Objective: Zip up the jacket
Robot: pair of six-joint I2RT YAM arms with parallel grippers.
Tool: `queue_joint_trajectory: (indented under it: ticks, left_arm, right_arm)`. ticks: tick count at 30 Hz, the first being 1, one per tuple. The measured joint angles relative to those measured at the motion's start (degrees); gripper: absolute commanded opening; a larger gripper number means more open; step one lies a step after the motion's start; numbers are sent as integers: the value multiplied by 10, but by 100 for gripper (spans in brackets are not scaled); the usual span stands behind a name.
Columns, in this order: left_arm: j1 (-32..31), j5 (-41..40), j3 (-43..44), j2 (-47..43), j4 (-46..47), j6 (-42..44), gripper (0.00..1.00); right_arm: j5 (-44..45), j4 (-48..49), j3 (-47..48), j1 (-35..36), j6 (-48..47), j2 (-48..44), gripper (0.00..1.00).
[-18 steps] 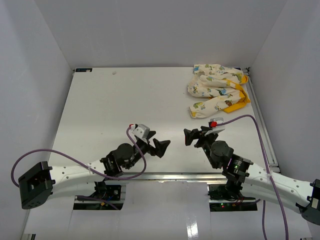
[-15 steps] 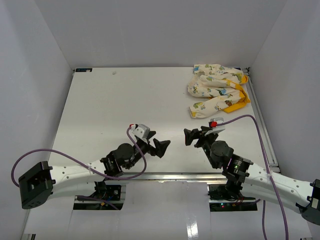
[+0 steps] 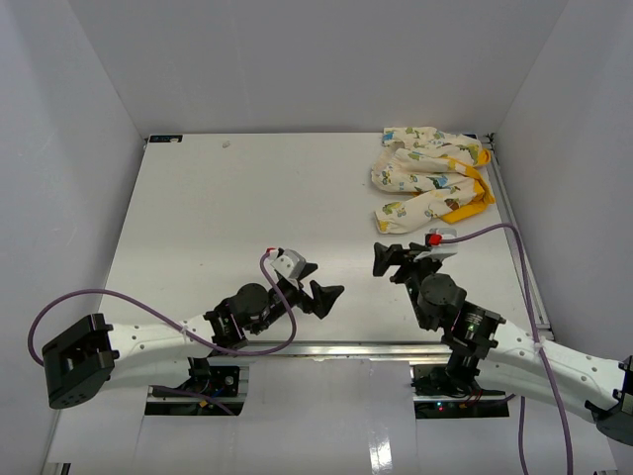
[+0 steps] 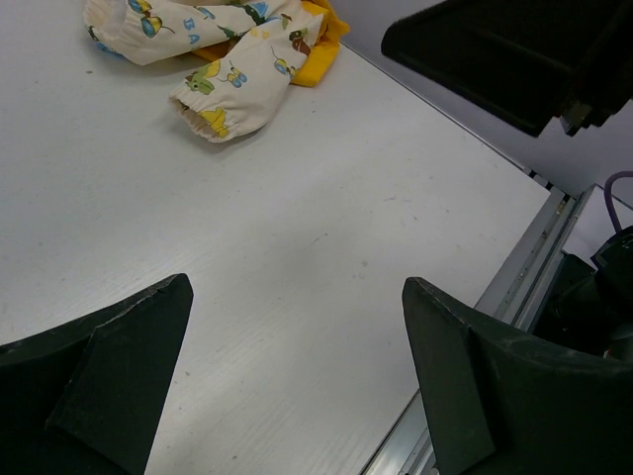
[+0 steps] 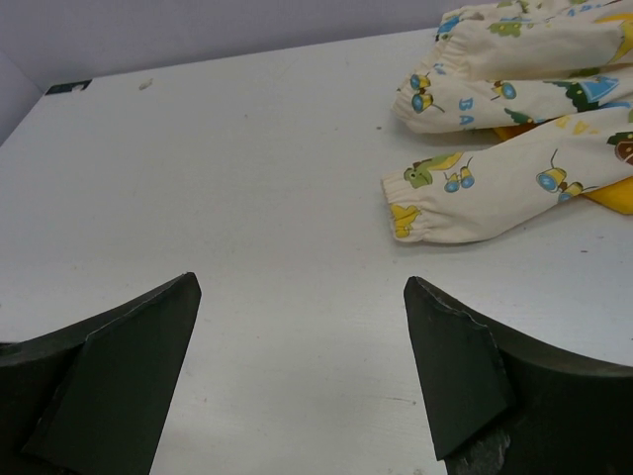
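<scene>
Jacket of cream fabric with small cartoon prints and yellow-orange lining (image 3: 430, 178) lies farthest away. Nearest, around 6 o'clock on the white table (image 3: 247, 198), the black left gripper (image 3: 318, 284) and black right gripper (image 3: 399, 262) hover side by side, both spread wide and empty. Beyond them, at 1 o'clock, the jacket sits crumpled, a cuffed sleeve toward the right gripper, well apart from both.

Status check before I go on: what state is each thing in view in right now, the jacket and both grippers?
jacket: bunched in a heap at the far right corner of the table, not laid flat, zipper hidden in the folds, touched by neither gripper.
left gripper: open, empty, over bare table, well away from the jacket.
right gripper: open, empty, the nearer one to the jacket but apart from it.
</scene>
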Motion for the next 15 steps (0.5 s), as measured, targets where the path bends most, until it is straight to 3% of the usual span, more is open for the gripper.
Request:
queue_joint_trajectory:
  ticks: [5, 11, 15]
  left_arm:
    - [0, -3, 0, 2, 2, 1, 98]
    - [0, -25, -1, 0, 2, 2, 98]
    - [0, -36, -1, -3, 2, 1, 98]
  right_arm:
    - [47, 9, 39, -34, 2, 50, 90]
    - [-8, -1, 129, -190, 8, 217, 90]
    - [-36, -9, 183, -258, 24, 303, 90]
